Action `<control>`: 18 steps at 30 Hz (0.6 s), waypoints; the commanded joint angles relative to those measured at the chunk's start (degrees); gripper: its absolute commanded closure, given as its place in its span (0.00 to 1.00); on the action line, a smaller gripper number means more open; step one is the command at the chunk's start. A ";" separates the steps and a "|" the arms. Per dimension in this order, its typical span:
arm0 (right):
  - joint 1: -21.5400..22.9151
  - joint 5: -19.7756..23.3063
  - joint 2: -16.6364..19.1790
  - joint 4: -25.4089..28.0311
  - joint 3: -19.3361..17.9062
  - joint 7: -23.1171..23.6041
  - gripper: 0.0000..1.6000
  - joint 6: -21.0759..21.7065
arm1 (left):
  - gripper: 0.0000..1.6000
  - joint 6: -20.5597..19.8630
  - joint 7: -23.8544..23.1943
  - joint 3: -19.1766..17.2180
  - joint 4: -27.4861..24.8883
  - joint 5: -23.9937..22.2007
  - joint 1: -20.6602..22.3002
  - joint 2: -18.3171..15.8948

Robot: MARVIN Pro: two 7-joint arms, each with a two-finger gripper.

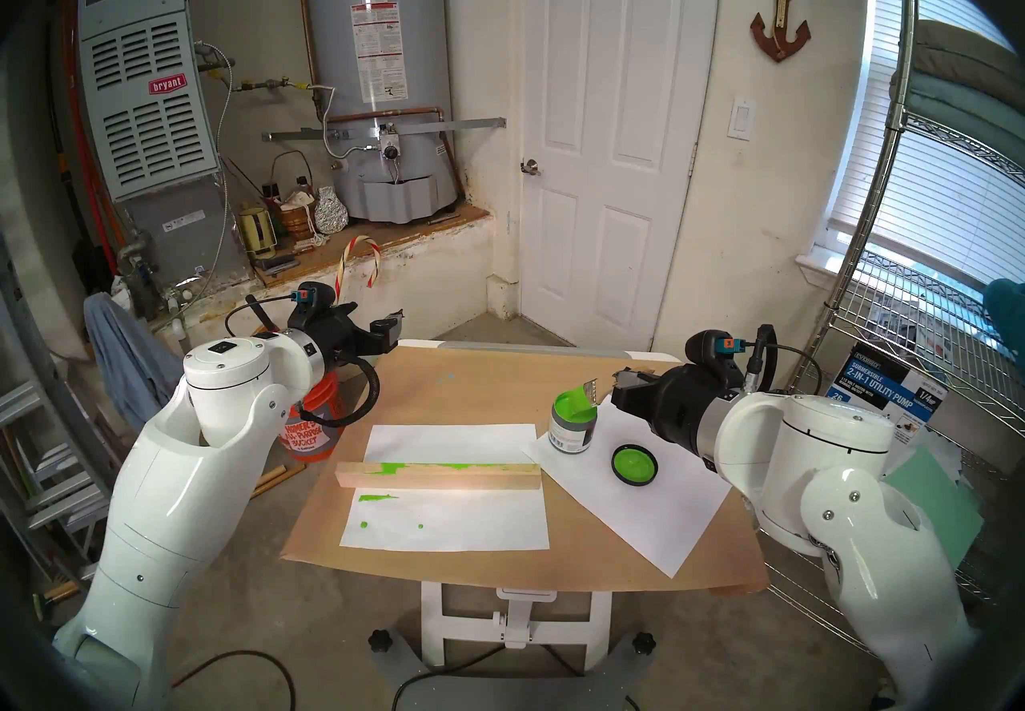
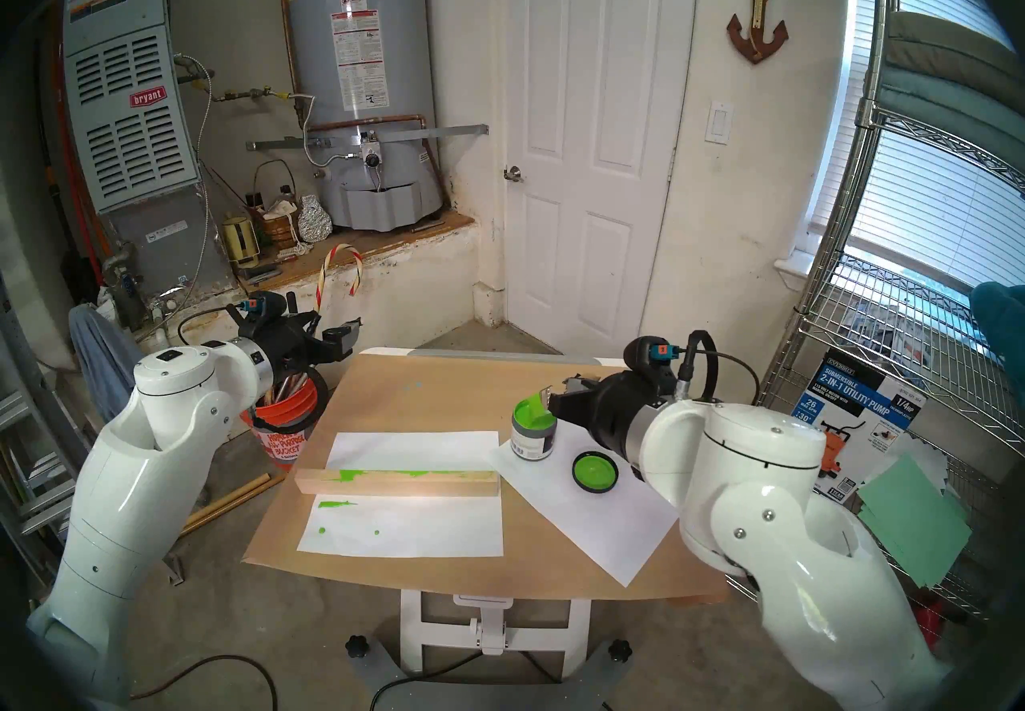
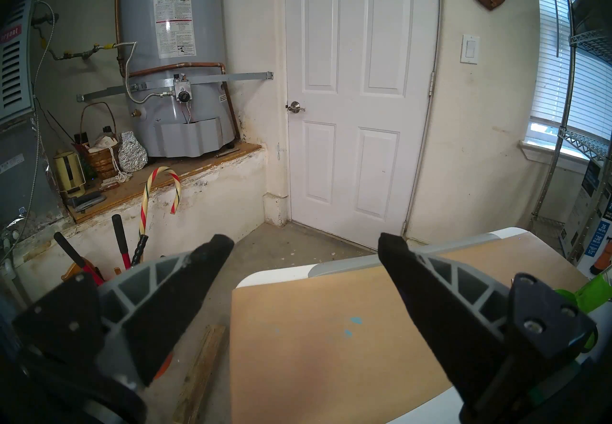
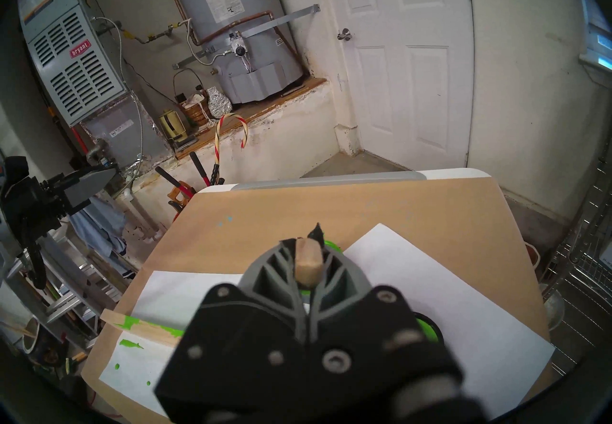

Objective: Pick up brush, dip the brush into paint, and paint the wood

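My right gripper (image 1: 624,379) is shut on the brush (image 1: 588,392), whose pale handle end (image 4: 308,264) pokes out between the fingers in the right wrist view. The green bristles slant down to the right rim of the open paint can (image 1: 571,424); I cannot tell whether they touch the paint. The wood (image 1: 438,477) lies crosswise on white paper at mid-table, with green patches along its top face. My left gripper (image 1: 382,330) hangs open and empty above the table's far left corner, well away from the wood.
A black lid (image 1: 635,463) coated green lies on the angled paper sheet (image 1: 654,515) right of the can. Green smears mark the near paper sheet (image 1: 444,521). An orange bucket (image 1: 310,432) of tools stands left of the table, a wire shelf (image 1: 915,360) to its right.
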State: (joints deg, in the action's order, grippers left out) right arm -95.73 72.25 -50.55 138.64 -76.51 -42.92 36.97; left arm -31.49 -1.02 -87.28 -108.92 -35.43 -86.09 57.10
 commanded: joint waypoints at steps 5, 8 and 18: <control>0.73 -0.88 -0.28 1.36 -0.18 0.50 1.00 -0.91 | 0.00 0.13 0.03 -0.49 -0.93 -0.08 0.55 -0.10; 0.77 -0.61 -0.53 1.36 -0.68 0.67 1.00 -1.12 | 0.00 0.13 0.03 -0.49 -0.93 -0.08 0.55 -0.10; 0.20 0.05 -1.99 1.36 -0.90 0.78 1.00 -1.81 | 0.00 0.13 0.03 -0.49 -0.93 -0.08 0.55 -0.10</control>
State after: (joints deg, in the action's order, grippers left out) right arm -95.68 71.84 -51.34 138.79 -77.33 -42.05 36.10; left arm -31.49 -1.02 -87.28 -108.92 -35.43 -86.09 57.10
